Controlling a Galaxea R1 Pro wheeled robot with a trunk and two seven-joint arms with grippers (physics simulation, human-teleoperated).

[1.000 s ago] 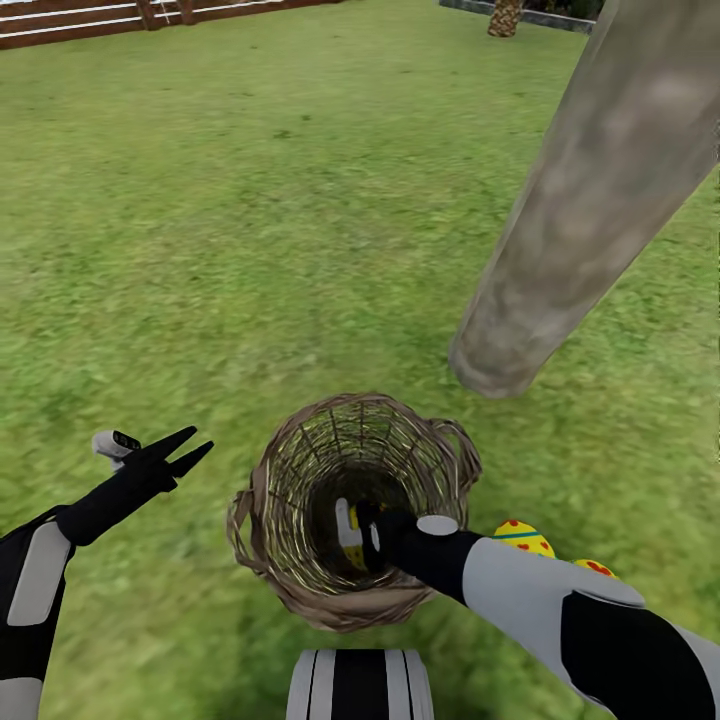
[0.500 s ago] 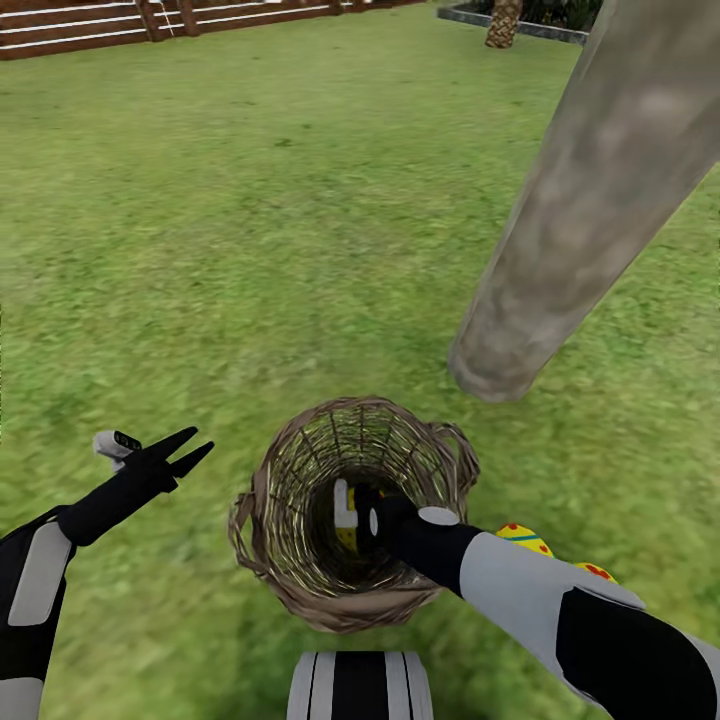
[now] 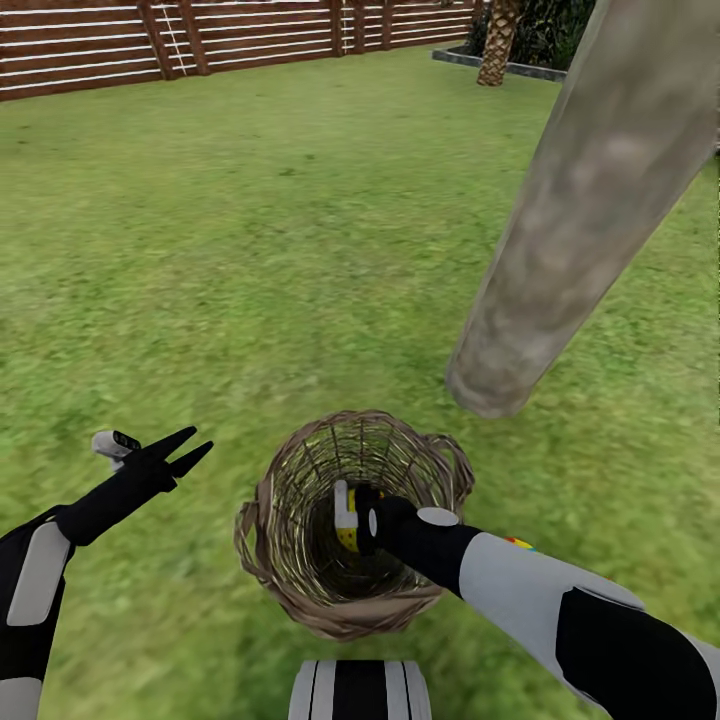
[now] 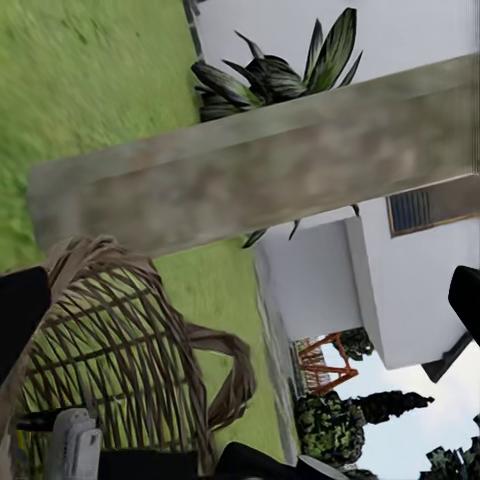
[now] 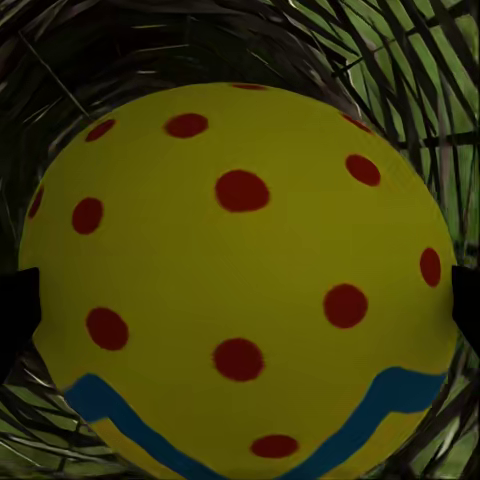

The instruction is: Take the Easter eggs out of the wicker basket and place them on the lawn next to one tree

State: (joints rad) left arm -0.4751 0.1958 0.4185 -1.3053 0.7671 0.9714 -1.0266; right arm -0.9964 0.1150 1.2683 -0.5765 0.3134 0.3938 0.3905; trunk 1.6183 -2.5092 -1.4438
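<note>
We see the wicker basket point(image 3: 352, 520) sitting on the lawn point(image 3: 250, 250), right in front of the robot and close to the foot of the tree point(image 3: 560, 240). The tree's thick grey trunk leans across the far right side of the head view, and its base is just past the basket. Our right gripper point(image 3: 352, 516) reaches down inside the basket. It is gripping a yellow egg point(image 5: 240, 280) with red dots and a blue zigzag band. In the right wrist view this egg sits between the two dark fingertips point(image 5: 18, 310), with the woven twigs of the basket all around it. In the head view we can only see a small bit of yellow between the gripper's fingers. Another egg point(image 3: 519, 543) peeks out on the grass behind the right arm, near the basket's right side. Our left gripper point(image 3: 188, 449) hovers over the grass to the left of the basket, well apart from it, with its two fingers spread open and nothing in them. A brown wooden fence point(image 3: 200, 40) runs along the far edge of the lawn. The left wrist view shows the basket, the tree trunk and a white house point(image 4: 400, 280).
</note>
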